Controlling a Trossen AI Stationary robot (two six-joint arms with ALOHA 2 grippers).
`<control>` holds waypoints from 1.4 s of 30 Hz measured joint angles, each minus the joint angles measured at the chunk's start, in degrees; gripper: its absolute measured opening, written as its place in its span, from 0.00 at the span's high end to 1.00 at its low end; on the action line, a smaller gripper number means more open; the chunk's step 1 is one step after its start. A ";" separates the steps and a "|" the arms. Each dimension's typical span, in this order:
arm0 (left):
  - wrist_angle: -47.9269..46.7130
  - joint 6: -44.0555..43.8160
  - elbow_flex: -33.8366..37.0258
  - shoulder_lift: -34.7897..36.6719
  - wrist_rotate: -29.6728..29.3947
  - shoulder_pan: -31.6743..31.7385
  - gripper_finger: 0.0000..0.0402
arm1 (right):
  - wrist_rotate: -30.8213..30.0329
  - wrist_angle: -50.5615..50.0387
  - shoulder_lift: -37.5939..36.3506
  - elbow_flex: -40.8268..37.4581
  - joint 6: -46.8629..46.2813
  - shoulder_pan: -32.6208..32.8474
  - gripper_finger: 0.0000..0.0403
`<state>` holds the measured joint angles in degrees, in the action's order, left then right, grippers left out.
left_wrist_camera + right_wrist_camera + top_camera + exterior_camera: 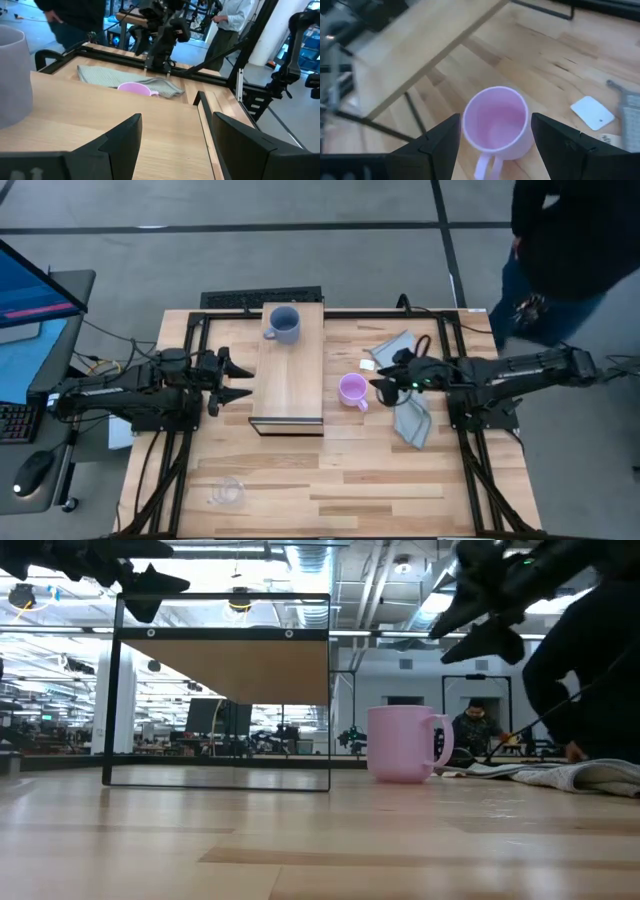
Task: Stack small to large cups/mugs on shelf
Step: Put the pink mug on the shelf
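Observation:
The lilac mug [351, 390] stands upright on its base on the tabletop, right of the shelf [287, 380]; its handle [483, 167] points toward my right gripper. My right gripper [383, 385] is open and hangs above the mug [496, 122], clear of it, as the low view shows [478, 625]. The grey-blue mug [283, 325] stands on the shelf's far end. The clear cup [228, 493] sits on the table near the near-left corner. My left gripper [243, 380] is open, raised by the shelf's left side at about the height of its top [177, 120].
A crumpled grey cloth [410, 420] lies on the table under my right arm, and a small white card [367, 365] lies beside the lilac mug. A keyboard [262, 299] sits beyond the far edge. A person [565, 250] stands at the far right.

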<state>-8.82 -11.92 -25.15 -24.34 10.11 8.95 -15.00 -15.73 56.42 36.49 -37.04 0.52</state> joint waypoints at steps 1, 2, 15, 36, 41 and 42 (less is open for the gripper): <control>0.02 0.00 0.00 0.02 0.02 0.00 0.42 | 0.65 -0.94 1.69 1.45 0.03 -0.82 0.34; 0.02 -0.02 0.00 0.02 0.01 0.00 0.42 | 1.15 -2.13 3.44 2.97 0.03 -1.71 0.34; -2.24 -2.10 -0.02 0.01 -0.09 0.00 0.42 | 7.69 -18.79 22.18 18.68 1.07 -8.61 0.34; -3.86 -2.90 -0.02 0.00 -0.30 0.02 0.42 | 11.40 -20.65 36.70 23.65 1.54 -8.40 0.47; -3.91 -2.93 -0.02 0.00 -0.31 0.02 0.42 | 11.95 -22.04 37.06 24.51 2.14 -8.42 0.67; -3.91 -2.93 -0.02 0.02 -0.31 0.02 0.42 | 11.94 -22.30 37.01 24.73 2.68 -8.42 0.71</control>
<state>-12.73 -14.85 -25.17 -24.32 9.80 8.97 -3.06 -38.03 93.43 61.23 -34.36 -7.90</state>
